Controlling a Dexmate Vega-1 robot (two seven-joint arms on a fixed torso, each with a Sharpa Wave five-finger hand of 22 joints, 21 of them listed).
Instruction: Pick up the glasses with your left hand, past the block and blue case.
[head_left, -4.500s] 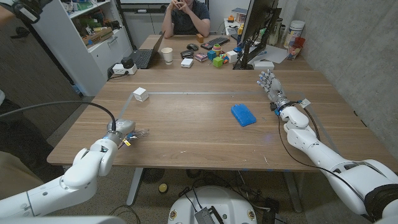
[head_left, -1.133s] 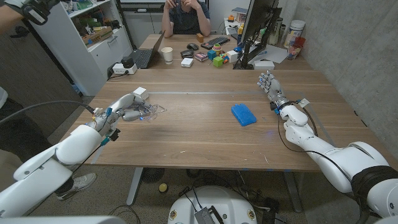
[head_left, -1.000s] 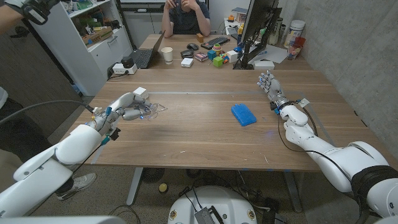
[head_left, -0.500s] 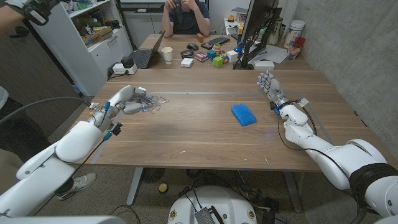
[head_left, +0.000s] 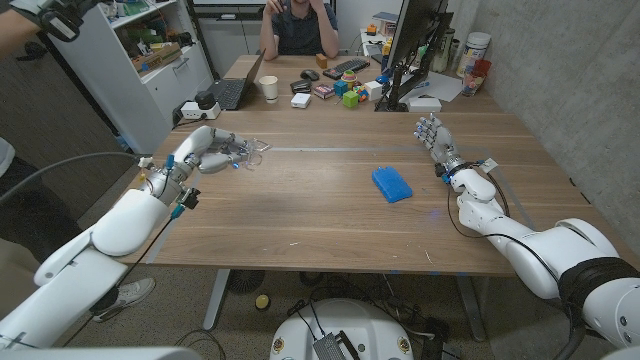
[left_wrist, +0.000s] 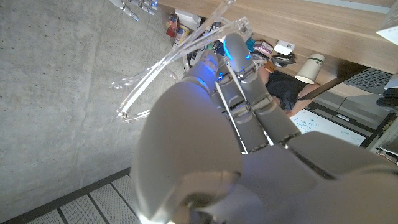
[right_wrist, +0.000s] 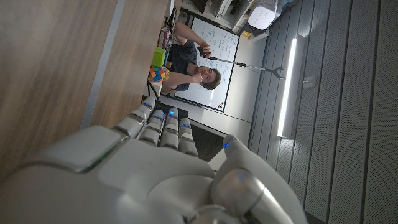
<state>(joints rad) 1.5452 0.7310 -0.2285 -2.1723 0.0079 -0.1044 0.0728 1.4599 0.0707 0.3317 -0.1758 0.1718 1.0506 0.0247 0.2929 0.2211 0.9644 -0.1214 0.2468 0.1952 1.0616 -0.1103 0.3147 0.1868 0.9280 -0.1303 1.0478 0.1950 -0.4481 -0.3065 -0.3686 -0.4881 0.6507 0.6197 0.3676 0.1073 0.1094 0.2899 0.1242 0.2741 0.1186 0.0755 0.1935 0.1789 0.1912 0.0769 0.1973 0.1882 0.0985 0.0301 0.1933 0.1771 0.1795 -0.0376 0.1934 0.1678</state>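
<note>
Left robot hand (head_left: 203, 158) raised above the far-left part of the wooden surface (head_left: 330, 215), fingers pinching clear glasses (head_left: 248, 153) clear of the wood. White block apparently hidden behind that hand. Blue case (head_left: 392, 184) lying right of centre, well apart. Right robot hand (head_left: 433, 136) at the far right, fingers extended and grasping nothing.

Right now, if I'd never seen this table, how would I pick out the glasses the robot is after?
Start at the wooden table and follow the robot's left arm to the far left side. There the left hand holds the glasses above the wood. They are clear and see-through, unlike the solid blue case lying mid-table.
</note>
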